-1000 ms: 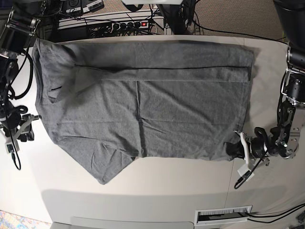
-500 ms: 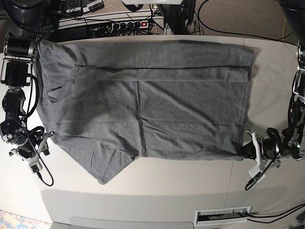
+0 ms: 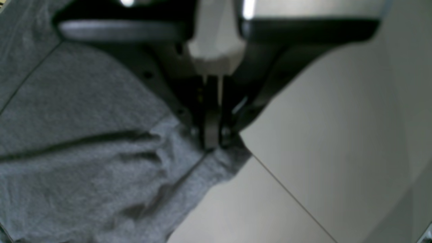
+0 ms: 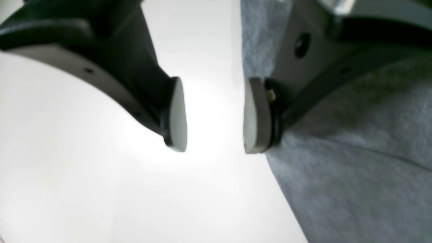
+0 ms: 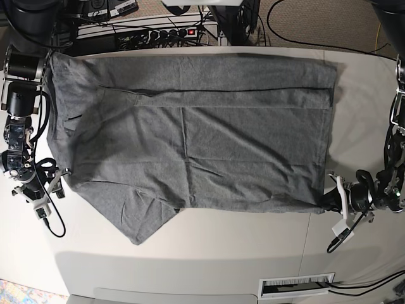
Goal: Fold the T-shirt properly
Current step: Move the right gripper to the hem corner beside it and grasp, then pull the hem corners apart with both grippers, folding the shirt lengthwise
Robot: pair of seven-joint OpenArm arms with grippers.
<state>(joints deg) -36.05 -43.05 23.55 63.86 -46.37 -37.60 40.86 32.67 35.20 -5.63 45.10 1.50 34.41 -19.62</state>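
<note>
The heather-grey T-shirt [image 5: 202, 133] lies spread flat over the white table [image 5: 253, 247], with its upper part folded down along a crease and a sleeve sticking out at the lower left. My left gripper [image 5: 331, 199] is shut on the shirt's lower right hem corner; in the left wrist view [image 3: 212, 143] the closed fingertips pinch the bunched grey fabric [image 3: 84, 162]. My right gripper [image 5: 57, 185] is at the shirt's left edge. In the right wrist view it [image 4: 215, 116] is open and empty over bare table, one finger [image 4: 254, 114] beside the shirt edge [image 4: 354, 175].
A power strip with cables [image 5: 168, 31] sits behind the table's far edge. A white slotted panel [image 5: 297, 286] lies past the front edge. A table seam [image 3: 290, 199] runs beside the gripped corner.
My left gripper has drawn the hem corner a little to the right. My right arm has moved in from the table's left side to the shirt's left edge.
</note>
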